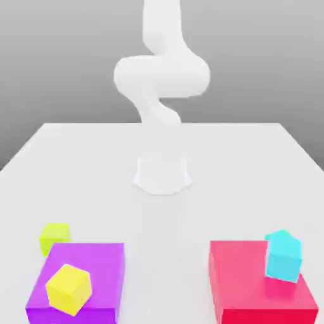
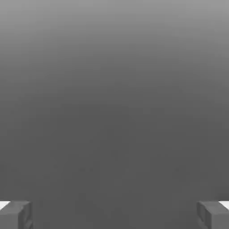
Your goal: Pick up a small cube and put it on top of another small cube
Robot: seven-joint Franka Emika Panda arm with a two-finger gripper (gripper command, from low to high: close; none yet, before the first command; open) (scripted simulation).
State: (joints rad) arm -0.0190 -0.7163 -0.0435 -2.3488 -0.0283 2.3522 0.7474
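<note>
Small lime yellow-green cube (image 1: 54, 237): on the white tabletop (image 1: 82, 171), near the front on the exterior view's left, tucked just behind the back left corner of a flat purple block (image 1: 101, 266); touching it or merely close, hard to tell. Bare on top, nothing gripping it. On the purple block itself, a slightly larger pure yellow cube (image 1: 69, 289), turned a little off square; not the one wanted.

Across on the exterior view's right, well apart from the lime cube: small cyan cube (image 1: 283, 255), resting on the back right part of a flat red block (image 1: 247, 285), turned somewhat and seeming to hang a little over the block's right edge. Top face free.

Farther back, at mid-table: white arm (image 1: 161, 69), folded high above its base, far from both cubes. In the hand view, gripper (image 2: 114, 214) spread wide, one dark fingertip (image 2: 15, 214) at each lower corner, nothing between them, only flat grey ahead.

Step in hand, by judgement: the very start, approach not yet made, nothing picked up, stacking wholly undone.

Next move calls for: reaching toward the lime cube, coming down from above with jaws kept wide, fingers squared to its faces, and keeping clear of the purple block's neighbouring edge. Risk worth minding: taking the yellow cube by mistake.
</note>
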